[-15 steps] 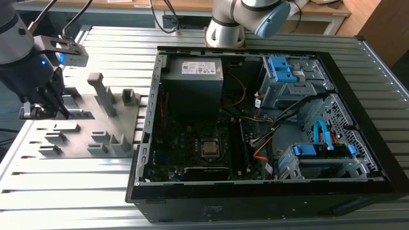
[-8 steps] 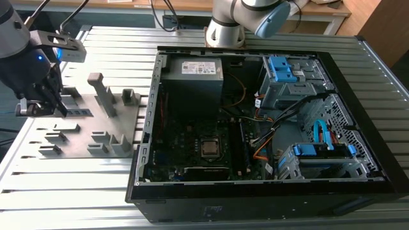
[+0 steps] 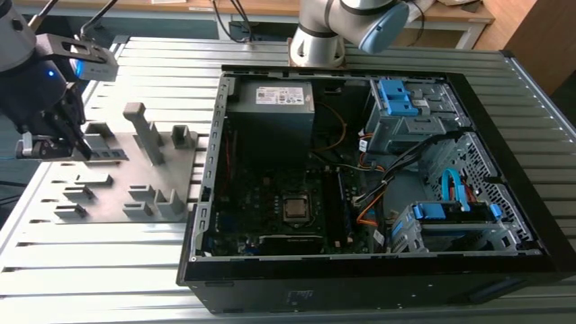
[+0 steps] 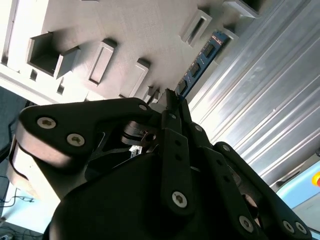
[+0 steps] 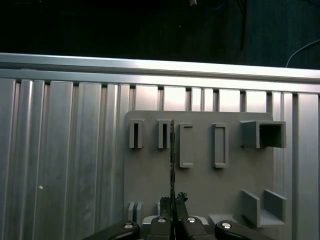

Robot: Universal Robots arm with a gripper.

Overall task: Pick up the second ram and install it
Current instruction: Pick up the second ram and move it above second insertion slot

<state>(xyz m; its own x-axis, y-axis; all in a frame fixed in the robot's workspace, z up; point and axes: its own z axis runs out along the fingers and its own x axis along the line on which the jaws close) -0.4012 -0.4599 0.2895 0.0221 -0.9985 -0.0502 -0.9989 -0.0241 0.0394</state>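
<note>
Over the holder plate (image 5: 210, 186), the hand (image 5: 173, 199) grips the second ram (image 4: 200, 62).

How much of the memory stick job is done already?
Grabbing looks done: in the first wrist view the tool pinches the second ram over the grey holder plate. In hand: that stick, at the exterior view's left. Not yet done: installing, since the stick is well apart from the open computer case.

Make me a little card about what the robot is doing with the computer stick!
hand: shut on one end of the second ram
second ram: thin dark stick over the grey holder plate
holder plate: on the slatted table, at the exterior view's left of the computer case
computer case: open, insides showing
</note>
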